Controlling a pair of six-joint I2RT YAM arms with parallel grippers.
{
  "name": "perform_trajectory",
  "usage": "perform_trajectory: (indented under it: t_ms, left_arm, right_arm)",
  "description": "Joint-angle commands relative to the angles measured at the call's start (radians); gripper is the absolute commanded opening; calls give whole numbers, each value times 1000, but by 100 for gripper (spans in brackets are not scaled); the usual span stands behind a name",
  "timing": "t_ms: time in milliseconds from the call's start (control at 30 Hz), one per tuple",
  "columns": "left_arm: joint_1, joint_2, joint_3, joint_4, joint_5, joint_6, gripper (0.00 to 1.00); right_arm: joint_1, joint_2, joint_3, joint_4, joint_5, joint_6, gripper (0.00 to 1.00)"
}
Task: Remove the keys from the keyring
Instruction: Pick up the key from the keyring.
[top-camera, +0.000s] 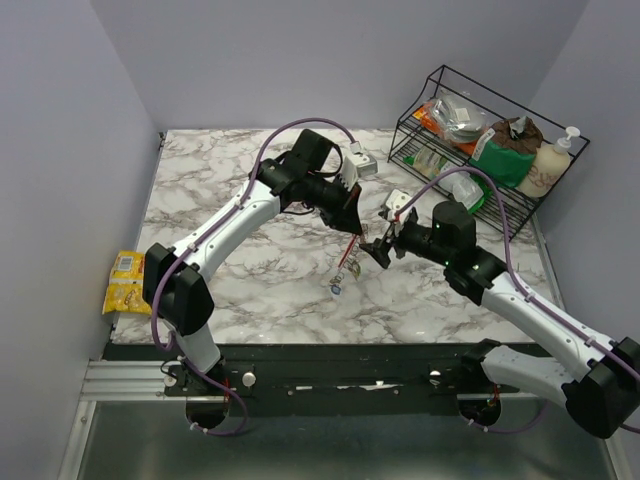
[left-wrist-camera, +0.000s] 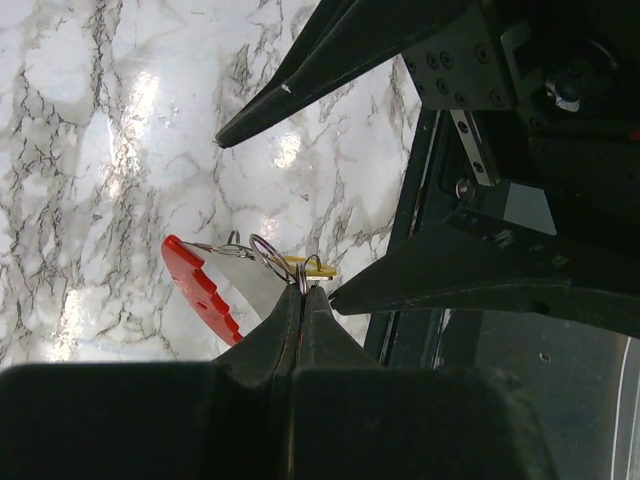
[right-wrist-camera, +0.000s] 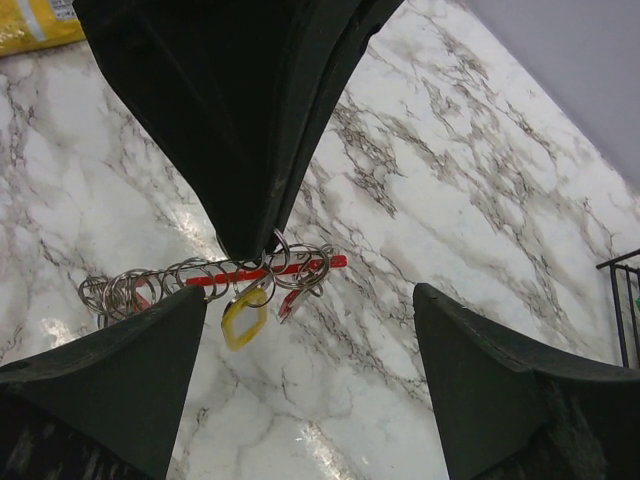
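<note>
Left claw (left-wrist-camera: 302, 300): clenched on the keyring (right-wrist-camera: 330, 262), which I hold over the bench (right-wrist-camera: 480, 200)
Right claw (right-wrist-camera: 310, 300): released, fingers spread just beside the keyring
Keys (right-wrist-camera: 243, 318): yellow and red, dangling from the keyring

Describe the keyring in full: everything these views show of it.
The keyring is a long, slim clip: a bright red, plastic-looking body with a toothed edge, plus a grey metal part. Small wire split rings are strung along it, carrying the keys, one yellow-tagged. It hangs tilted over the marble table, pinched among its rings by the shut left gripper. The open right gripper flanks it, apparently without touching.
</note>
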Motion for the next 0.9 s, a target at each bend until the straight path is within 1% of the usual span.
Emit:
perform_trajectory:
  t_ms: [0, 67, 167, 233, 267, 300, 400, 667, 767, 833, 867]
  left_arm:
    - [-4, -56, -7, 51, 24, -50, 0]
    - [-4, -61, -12, 54, 27, -49, 0]
    - [-2, -70, -21, 64, 25, -53, 0]
    - [0, -73, -24, 67, 24, -55, 0]
    - [0, -76, -27, 68, 22, -56, 0]
    - [-2, -75, -27, 68, 24, -56, 0]
    - [0, -79, -35, 74, 25, -55, 0]
    - [1, -75, -45, 87, 14, -55, 0]
    - [0, -69, -48, 91, 13, -56, 0]
    - [1, -67, -52, 90, 11, -55, 0]
    - [0, -66, -52, 93, 8, -55, 0]
  right_arm:
    - [14, 7, -14, 43, 62, 9, 92]
    - [16, 15, -16, 52, 91, 12, 92]
    - [16, 19, -19, 55, 106, 12, 85]
    - [16, 19, -22, 58, 108, 14, 78]
    - [16, 21, -22, 60, 109, 15, 77]
    - [16, 21, -22, 63, 111, 15, 72]
    - [16, 24, -20, 66, 111, 12, 62]
    - [16, 4, -30, 72, 51, 8, 62]
    - [16, 3, -30, 69, 43, 3, 61]
    - [17, 4, -30, 69, 34, 2, 47]
    - [17, 3, -30, 66, 28, 0, 37]
